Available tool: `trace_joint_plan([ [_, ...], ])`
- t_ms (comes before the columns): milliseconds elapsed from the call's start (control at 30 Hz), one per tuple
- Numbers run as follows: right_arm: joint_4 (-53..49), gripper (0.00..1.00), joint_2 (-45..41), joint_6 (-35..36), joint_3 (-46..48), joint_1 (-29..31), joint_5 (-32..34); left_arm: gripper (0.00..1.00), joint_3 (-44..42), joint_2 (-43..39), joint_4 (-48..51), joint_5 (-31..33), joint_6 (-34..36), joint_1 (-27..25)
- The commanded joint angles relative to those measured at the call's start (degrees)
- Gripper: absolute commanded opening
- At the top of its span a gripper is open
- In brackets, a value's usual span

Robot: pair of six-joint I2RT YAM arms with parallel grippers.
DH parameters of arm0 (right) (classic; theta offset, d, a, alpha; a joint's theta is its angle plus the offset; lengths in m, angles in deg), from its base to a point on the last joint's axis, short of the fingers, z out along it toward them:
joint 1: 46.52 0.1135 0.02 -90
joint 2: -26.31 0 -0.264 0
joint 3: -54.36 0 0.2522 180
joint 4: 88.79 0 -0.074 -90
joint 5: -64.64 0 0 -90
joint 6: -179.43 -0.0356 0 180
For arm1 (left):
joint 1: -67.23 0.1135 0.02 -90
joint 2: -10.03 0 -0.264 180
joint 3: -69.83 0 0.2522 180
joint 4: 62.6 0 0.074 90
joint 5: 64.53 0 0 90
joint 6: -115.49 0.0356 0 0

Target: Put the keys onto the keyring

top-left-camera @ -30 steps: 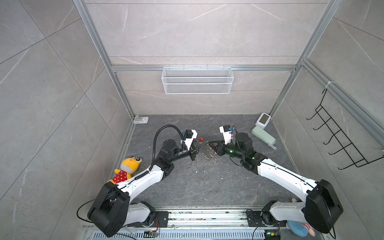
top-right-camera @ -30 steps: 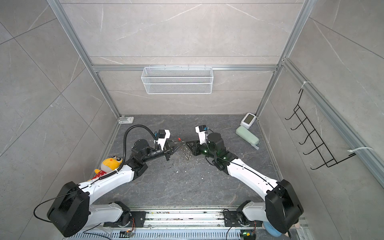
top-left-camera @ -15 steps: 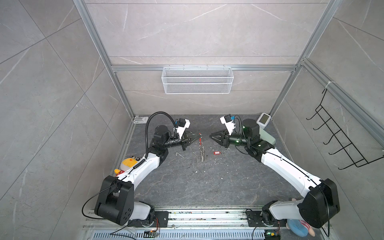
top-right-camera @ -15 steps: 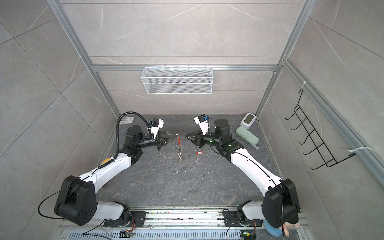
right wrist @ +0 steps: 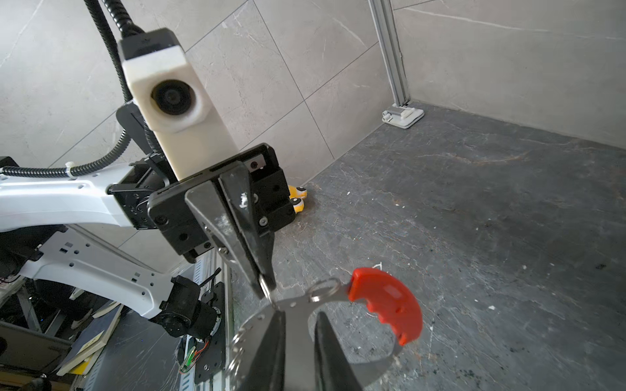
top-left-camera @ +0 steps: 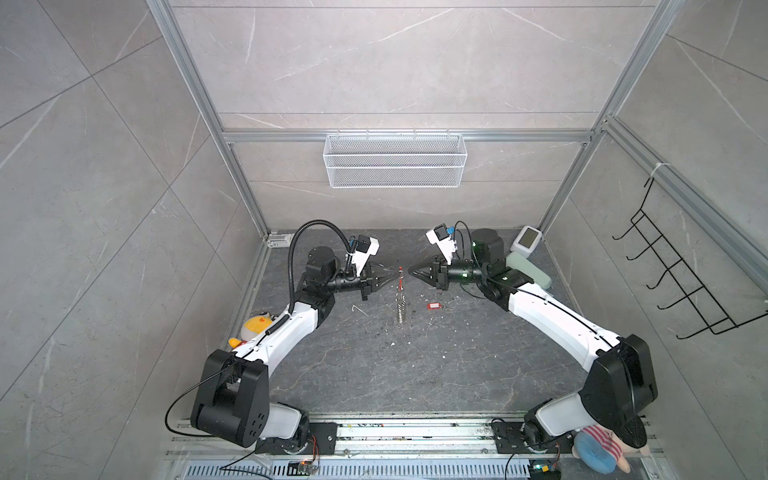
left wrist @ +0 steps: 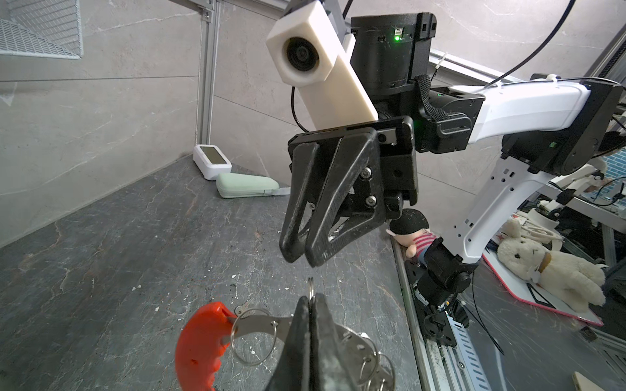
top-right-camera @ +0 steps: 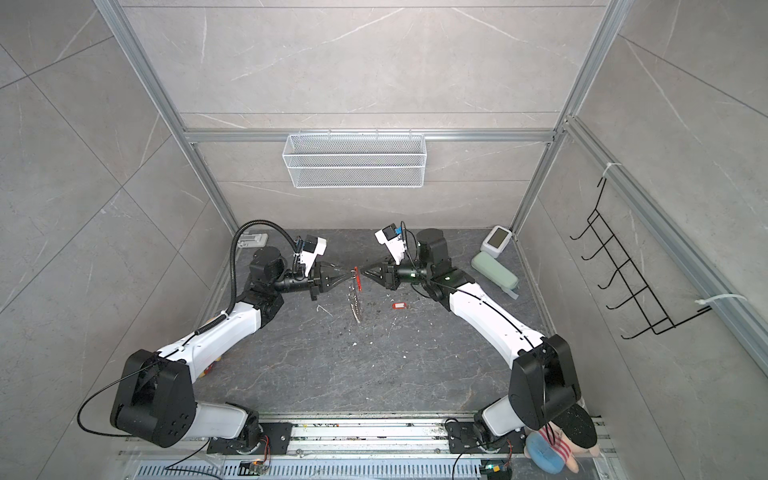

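Keys point(top-left-camera: 433, 306), a small red plastic tag, lie on the dark stone worktop point(top-left-camera: 374, 374), not yet picked up. The left fingers point(right wrist: 247, 243) are clenched on a thin wire loop of the steel keyring point(top-left-camera: 400, 299), which hangs edge-on above it. The right fingers point(left wrist: 338, 210), slightly parted and empty, probably must drop to the tag next

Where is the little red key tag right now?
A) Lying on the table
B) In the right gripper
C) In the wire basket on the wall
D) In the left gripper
A: the key tag lies flat on the table, with nothing gripping it.
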Motion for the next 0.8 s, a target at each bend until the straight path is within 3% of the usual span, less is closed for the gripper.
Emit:
trace_joint_plan([
  [0, 0.11, 0.2, 0.72, 0.12, -2.11, 0.66, -1.65, 0.0, 3.03, 0.87, -1.89, -1.79, -0.52, 0.32],
  [767, 3.03, 0.18, 3.08, -1.62, -1.96, 1.47, -3.49, 0.0, 3.96, 3.16, -5.92, -3.24, -4.77, 0.59],
])
